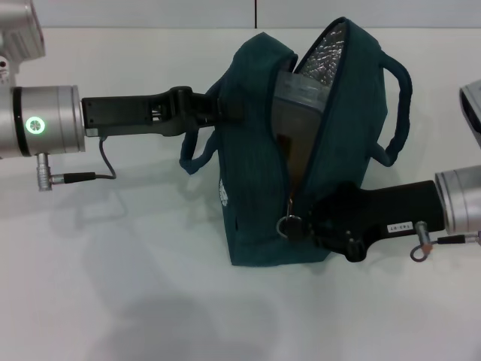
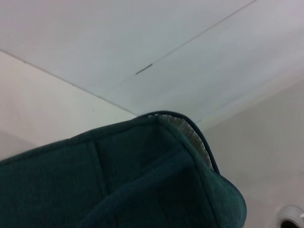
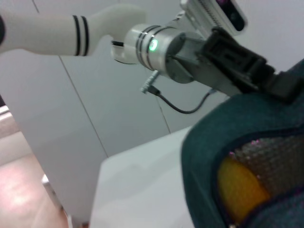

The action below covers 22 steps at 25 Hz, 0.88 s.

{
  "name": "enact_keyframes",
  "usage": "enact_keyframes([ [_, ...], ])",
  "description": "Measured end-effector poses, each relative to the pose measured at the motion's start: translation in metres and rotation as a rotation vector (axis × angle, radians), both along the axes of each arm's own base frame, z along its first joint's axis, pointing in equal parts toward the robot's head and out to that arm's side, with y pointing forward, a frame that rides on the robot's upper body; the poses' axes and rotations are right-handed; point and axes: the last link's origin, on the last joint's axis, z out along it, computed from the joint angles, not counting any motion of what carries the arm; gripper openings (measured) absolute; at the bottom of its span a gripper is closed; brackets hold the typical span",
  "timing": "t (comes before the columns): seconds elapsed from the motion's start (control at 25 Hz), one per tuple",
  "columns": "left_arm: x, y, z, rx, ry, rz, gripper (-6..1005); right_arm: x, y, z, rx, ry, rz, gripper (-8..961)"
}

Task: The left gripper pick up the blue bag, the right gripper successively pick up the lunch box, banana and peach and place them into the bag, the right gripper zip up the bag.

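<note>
The blue bag stands upright on the white table, its top open and showing silver lining. The lunch box sits inside it. A yellow banana shows inside the bag in the right wrist view. The peach is hidden. My left gripper comes in from the left and is shut on the bag's upper left side by its handle. My right gripper is at the low front end of the zipper, shut on the zipper pull. The bag's fabric fills the lower left part of the left wrist view.
The bag's right handle loops out to the right. The left arm shows beyond the bag in the right wrist view. The white table spreads around the bag, with a wall behind it.
</note>
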Motion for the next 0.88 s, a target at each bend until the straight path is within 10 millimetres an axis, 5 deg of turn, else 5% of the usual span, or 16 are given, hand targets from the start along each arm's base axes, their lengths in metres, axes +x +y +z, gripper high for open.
enact_keyframes([
  [0.44, -0.001, 0.002, 0.006, 0.092, -0.049, -0.029, 54, -0.003, -0.013, 0.031, 0.095, 0.197, 0.044, 6],
  [0.88, -0.007, -0.001, 0.011, 0.129, -0.076, -0.026, 78, 0.004, -0.004, 0.029, 0.01, 0.036, -0.029, 6],
])
